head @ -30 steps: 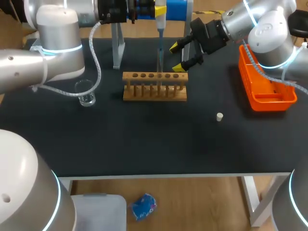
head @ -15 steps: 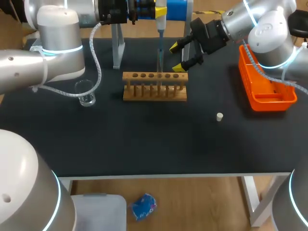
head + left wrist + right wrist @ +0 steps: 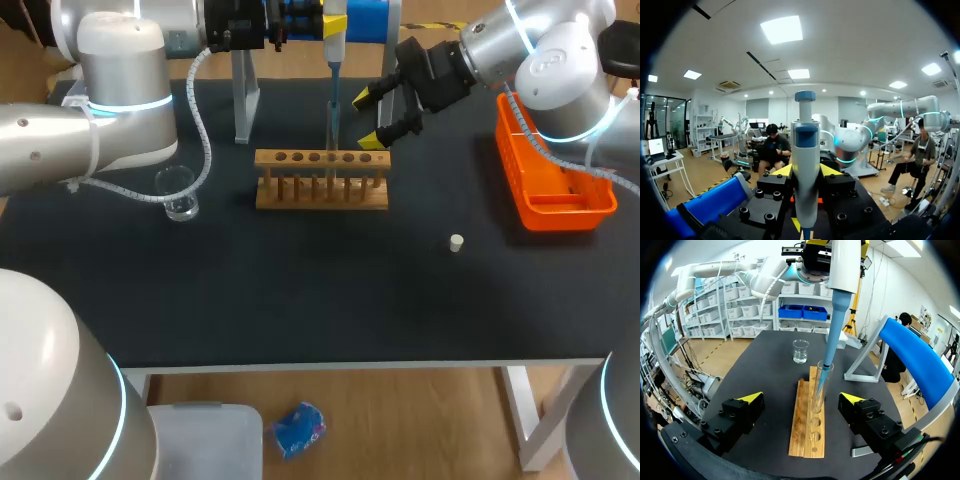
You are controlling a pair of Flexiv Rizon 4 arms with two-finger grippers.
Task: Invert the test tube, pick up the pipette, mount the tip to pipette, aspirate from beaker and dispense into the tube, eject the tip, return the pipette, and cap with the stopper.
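Observation:
My left gripper (image 3: pixel 300 22) is shut on the white and blue pipette (image 3: pixel 333 45), holding it upright above the wooden rack (image 3: pixel 321 180); in the left wrist view the pipette (image 3: pixel 805 165) stands between the yellow fingers (image 3: pixel 782 170). Its tip (image 3: pixel 824 374) reaches down into the clear test tube (image 3: pixel 818 392) standing in the rack (image 3: pixel 809 432). My right gripper (image 3: pixel 381 112) is open just behind the rack's right end, and in its own view it (image 3: pixel 801 399) straddles the rack with nothing between its fingers. The beaker (image 3: pixel 178 192) stands left of the rack. The white stopper (image 3: pixel 456 242) lies on the mat.
An orange tray (image 3: pixel 552 180) sits at the right edge of the table. The pipette stand with its grey leg (image 3: pixel 243 100) and blue top (image 3: pixel 365 18) is behind the rack. The black mat (image 3: pixel 300 290) spreads in front of the rack.

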